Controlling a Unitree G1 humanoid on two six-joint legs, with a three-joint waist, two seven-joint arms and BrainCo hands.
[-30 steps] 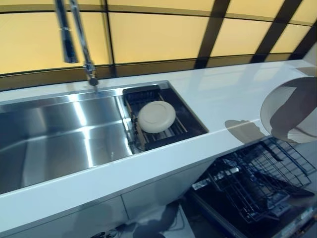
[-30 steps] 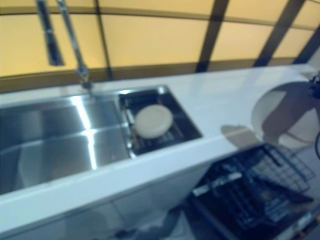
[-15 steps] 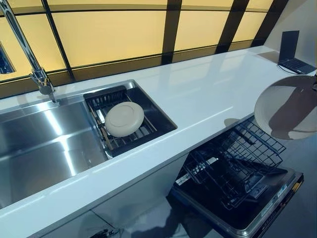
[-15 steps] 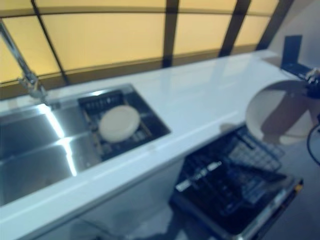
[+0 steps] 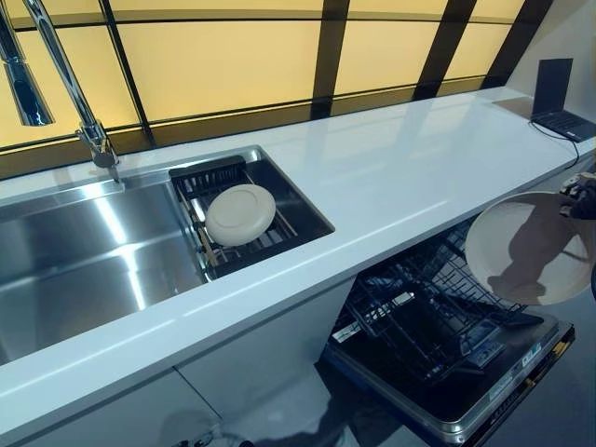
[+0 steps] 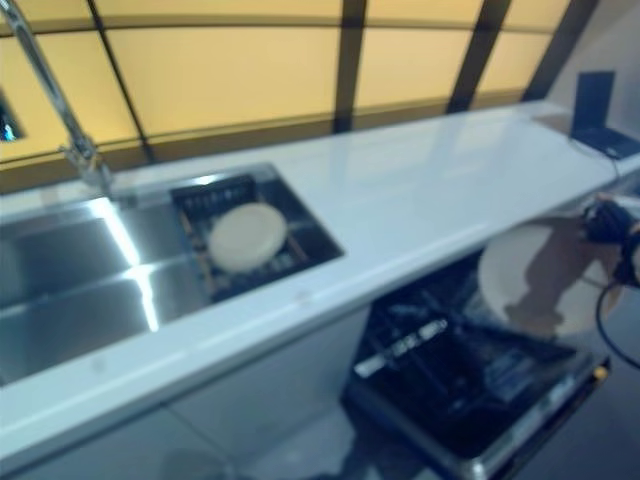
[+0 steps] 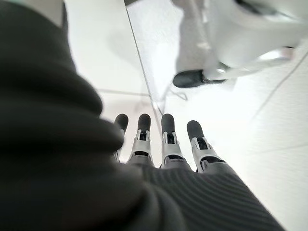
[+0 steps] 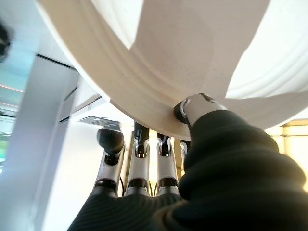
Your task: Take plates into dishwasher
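My right hand (image 5: 579,197) holds a cream plate (image 5: 526,247) by its rim at the right edge of the scene, tilted on edge above the open dishwasher's dark wire rack (image 5: 419,317). In the right wrist view the thumb (image 8: 197,106) presses on the plate (image 8: 192,57) and the fingers (image 8: 144,159) lie behind it. A second cream plate (image 5: 240,214) lies upside down in the black drainer basket (image 5: 209,177) in the sink. My left hand (image 7: 163,144) shows in its own wrist view and just barely at the bottom edge of the left eye view, fingers straight, holding nothing.
A steel sink (image 5: 84,251) with a tall faucet (image 5: 65,74) fills the left. The white counter (image 5: 410,168) runs to the right, with a laptop (image 5: 559,102) at its far end. The dishwasher door (image 5: 484,400) hangs open below the counter's front edge.
The view has swung to the right along the counter. My right hand has lowered the plate from counter height down over the dishwasher rack.
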